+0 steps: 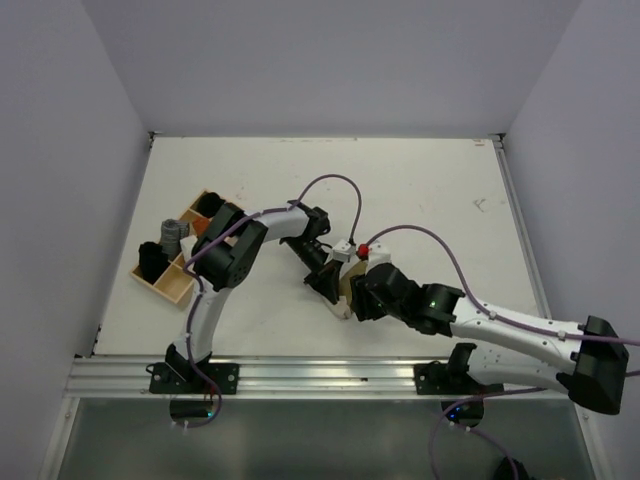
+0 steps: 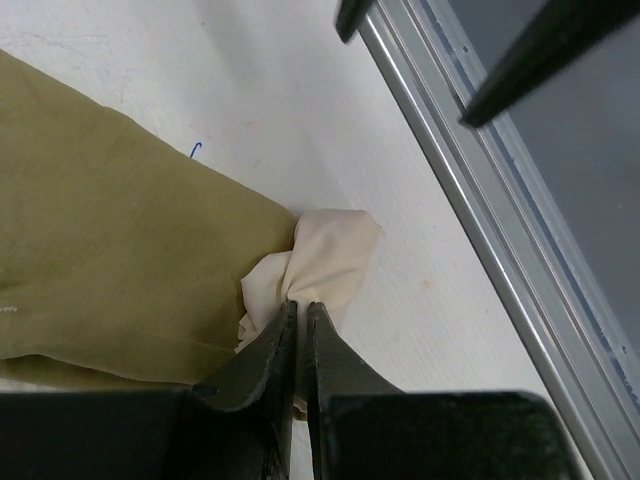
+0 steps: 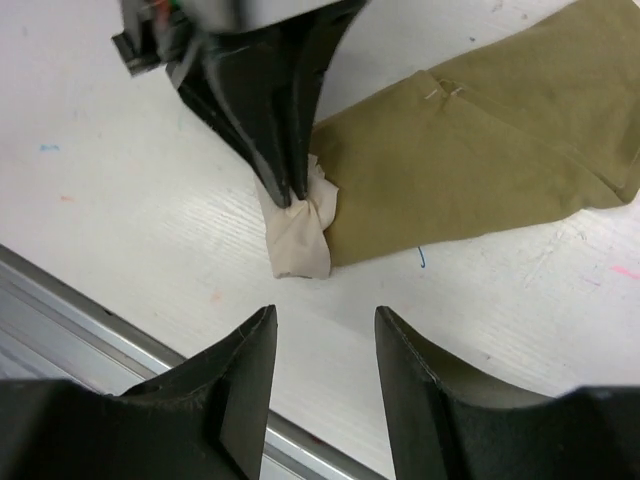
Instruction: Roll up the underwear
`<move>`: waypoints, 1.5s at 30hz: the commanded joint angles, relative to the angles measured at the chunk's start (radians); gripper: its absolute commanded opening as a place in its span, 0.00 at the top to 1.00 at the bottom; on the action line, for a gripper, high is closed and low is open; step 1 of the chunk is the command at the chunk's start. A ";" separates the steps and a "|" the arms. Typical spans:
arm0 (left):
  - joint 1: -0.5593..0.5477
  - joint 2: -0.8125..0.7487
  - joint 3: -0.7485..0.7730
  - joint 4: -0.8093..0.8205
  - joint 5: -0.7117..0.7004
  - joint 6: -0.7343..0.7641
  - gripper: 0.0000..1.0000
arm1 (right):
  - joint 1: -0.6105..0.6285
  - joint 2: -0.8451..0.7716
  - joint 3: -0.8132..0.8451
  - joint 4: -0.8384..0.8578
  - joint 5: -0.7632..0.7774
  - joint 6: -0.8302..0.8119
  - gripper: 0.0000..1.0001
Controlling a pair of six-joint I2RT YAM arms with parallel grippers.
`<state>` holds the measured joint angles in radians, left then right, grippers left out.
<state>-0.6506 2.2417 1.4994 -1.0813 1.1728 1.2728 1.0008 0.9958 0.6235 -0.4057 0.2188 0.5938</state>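
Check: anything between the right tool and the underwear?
Only bare white table, per the right wrist view. The open right tool sits apart from the underwear, whose cream end the left tool pinches.

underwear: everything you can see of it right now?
The underwear is soft olive-khaki cloth lying mostly flat on the white table, near the metal front rail. Its cream-beige corner is bunched and pinched in the left gripper. The right gripper hangs open just short of it, not touching. No roll formed yet.
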 commanded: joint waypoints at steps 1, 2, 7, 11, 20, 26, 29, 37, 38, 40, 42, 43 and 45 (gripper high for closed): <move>-0.007 0.021 0.038 0.018 -0.025 -0.067 0.94 | 0.120 0.097 0.090 -0.047 0.227 -0.101 0.52; -0.007 0.025 0.039 0.011 -0.025 -0.063 0.93 | 0.142 0.124 0.117 -0.039 0.243 -0.120 0.51; -0.009 0.024 0.035 0.009 -0.019 -0.072 0.93 | 0.197 0.291 0.189 -0.022 0.215 -0.230 0.49; -0.009 0.016 0.032 0.026 -0.028 -0.096 0.91 | 0.197 0.374 0.222 -0.001 0.185 -0.305 0.48; -0.009 0.024 0.032 0.038 -0.027 -0.128 0.90 | 0.197 0.512 0.280 0.007 0.168 -0.387 0.48; -0.009 0.022 0.030 0.041 -0.027 -0.138 0.90 | 0.197 0.575 0.311 0.011 0.177 -0.399 0.48; -0.009 0.025 0.030 0.046 -0.032 -0.145 0.89 | 0.196 0.592 0.317 0.019 0.165 -0.404 0.51; -0.007 0.007 0.013 0.064 -0.050 -0.165 0.86 | 0.187 0.606 0.271 0.065 0.131 -0.330 0.60; -0.007 0.003 0.012 0.064 -0.045 -0.165 0.86 | 0.182 0.609 0.268 0.076 0.126 -0.324 0.62; -0.007 0.001 0.009 0.064 -0.047 -0.168 0.83 | 0.174 0.610 0.259 0.087 0.110 -0.313 0.72; -0.007 -0.007 0.005 0.075 -0.053 -0.193 0.83 | 0.150 0.598 0.245 0.103 0.087 -0.293 0.76; -0.007 -0.011 0.002 0.084 -0.056 -0.207 0.82 | 0.138 0.592 0.228 0.111 0.068 -0.282 0.79; -0.004 -0.021 -0.007 0.099 -0.058 -0.242 0.80 | 0.101 0.574 0.205 0.126 0.053 -0.258 0.80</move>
<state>-0.6514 2.2536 1.5070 -1.0374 1.1561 1.0756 1.1435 1.5917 0.8646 -0.3332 0.3080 0.2806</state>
